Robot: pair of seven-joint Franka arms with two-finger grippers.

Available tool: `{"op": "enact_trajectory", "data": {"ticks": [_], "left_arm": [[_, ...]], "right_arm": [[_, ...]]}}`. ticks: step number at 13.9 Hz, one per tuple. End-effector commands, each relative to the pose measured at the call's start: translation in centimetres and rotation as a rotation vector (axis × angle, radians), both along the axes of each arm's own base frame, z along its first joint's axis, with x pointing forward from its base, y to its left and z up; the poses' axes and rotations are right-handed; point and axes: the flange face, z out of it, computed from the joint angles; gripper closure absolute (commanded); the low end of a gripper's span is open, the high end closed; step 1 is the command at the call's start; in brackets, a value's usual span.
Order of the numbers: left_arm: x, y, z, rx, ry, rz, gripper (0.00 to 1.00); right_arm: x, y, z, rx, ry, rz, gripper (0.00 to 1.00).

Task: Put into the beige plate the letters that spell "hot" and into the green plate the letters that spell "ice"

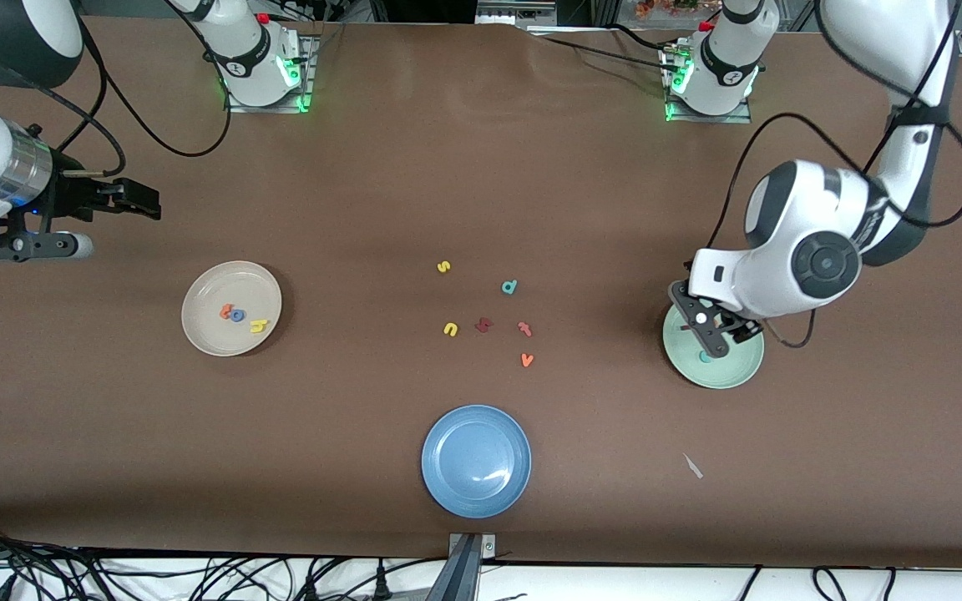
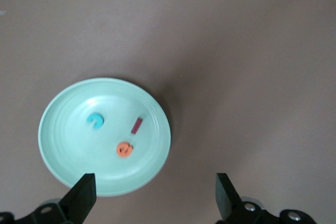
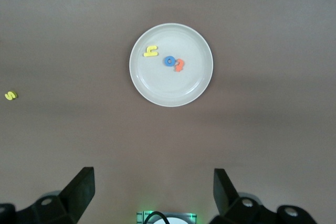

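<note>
1. Front view gives me the whole table (image 1: 481, 167). The beige plate (image 1: 197, 325) sits toward the right arm's end, with the orange "t" (image 1: 226, 310), blue "o" (image 1: 237, 315) and yellow "h" (image 1: 258, 325) lying in it, close together.
2. I see the green plate (image 1: 736, 371) toward the left arm's end. From the front camera the left arm covers much of it; only a teal speck and a bit of dark red show on the plate there.
3. My left wrist view shows the plate (image 2: 63, 156) properly: the teal "c" (image 2: 95, 121), the dark red "i" (image 2: 136, 125) and the orange "e" (image 2: 124, 149) lie in it, apart from one another.
4. I read the left gripper (image 2: 152, 195) as spread wide and empty, hanging over the green plate's edge. Its finger bases are cut off by the frame.
5. The right gripper (image 3: 149, 192) is likewise wide apart with nothing in it. That arm waits over bare table near its own end.
6. Mid-table I count the loose letters: yellow "s" (image 1: 443, 266), teal "d" (image 1: 509, 287), yellow "n" (image 1: 450, 329), a dark red letter (image 1: 483, 325) I cannot read, an orange letter (image 1: 524, 328) and orange "v" (image 1: 527, 360).
7. A blue plate (image 1: 448, 484) lies nearest the front camera.
</note>
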Motion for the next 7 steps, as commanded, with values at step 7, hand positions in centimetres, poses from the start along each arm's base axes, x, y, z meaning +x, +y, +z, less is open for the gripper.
{"op": "enact_trajectory", "data": {"ticks": [7], "left_arm": [[-2.4,2.1,19.5,0.079,-0.045,0.732,0.00]], "right_arm": [[-1.3,-3.1,1.5,-0.006,-0.040,-0.062,0.00]]}}
